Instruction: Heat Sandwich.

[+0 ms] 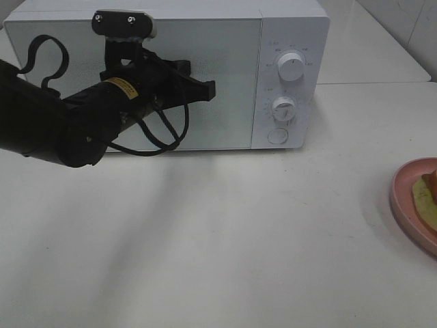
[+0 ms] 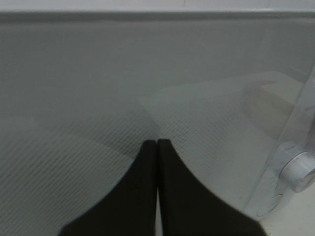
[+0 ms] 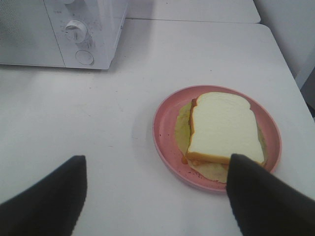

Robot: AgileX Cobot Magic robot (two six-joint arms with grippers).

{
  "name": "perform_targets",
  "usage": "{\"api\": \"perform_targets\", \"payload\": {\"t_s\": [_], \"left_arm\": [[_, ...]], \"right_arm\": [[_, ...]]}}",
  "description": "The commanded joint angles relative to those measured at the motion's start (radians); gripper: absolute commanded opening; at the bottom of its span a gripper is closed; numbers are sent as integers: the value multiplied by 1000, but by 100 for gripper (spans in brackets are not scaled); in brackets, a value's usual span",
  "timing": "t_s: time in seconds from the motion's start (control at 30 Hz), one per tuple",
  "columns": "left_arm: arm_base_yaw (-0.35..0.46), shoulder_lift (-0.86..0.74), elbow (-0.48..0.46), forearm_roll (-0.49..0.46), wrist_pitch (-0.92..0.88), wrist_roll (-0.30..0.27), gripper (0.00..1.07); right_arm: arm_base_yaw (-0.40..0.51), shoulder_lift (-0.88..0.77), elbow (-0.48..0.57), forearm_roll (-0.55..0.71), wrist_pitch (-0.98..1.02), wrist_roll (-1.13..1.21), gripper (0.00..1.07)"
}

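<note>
Black fingers of the right gripper sit nearest the lens in the right wrist view, spread wide apart with nothing between them. Beyond them lies the sandwich, flat on a round pink plate, top slice white, crust tan-brown, pale yellow-green filling showing at its edges. One finger overlaps the plate's near rim in that view; contact cannot be confirmed. Plate and sandwich rest on the white table, well apart from the microwave. In the exterior high view the plate is cut by the right edge, only a sliver of sandwich visible.

Left gripper is held in front of the microwave door, fingers pressed together and holding nothing; the left wrist view shows the two fingertips meeting close to the door glass. Door is shut. Two dials and a round button occupy the control panel.
</note>
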Motion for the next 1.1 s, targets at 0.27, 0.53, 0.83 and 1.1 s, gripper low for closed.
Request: {"api": "perform_targets", "payload": {"t_s": [0.27, 0.53, 0.83, 1.1], "left_arm": [[-56, -127, 170, -55, -16, -1, 0], [-65, -195, 205, 93, 221, -12, 13], [-64, -250, 205, 177, 434, -84, 100], [-61, -308, 199, 177, 630, -83, 99]], "right_arm": [[-8, -28, 1, -1, -6, 1, 75], [-8, -28, 1, -1, -6, 1, 75], [-8, -28, 1, -1, -6, 1, 75], [-8, -28, 1, -1, -6, 1, 75]]}}
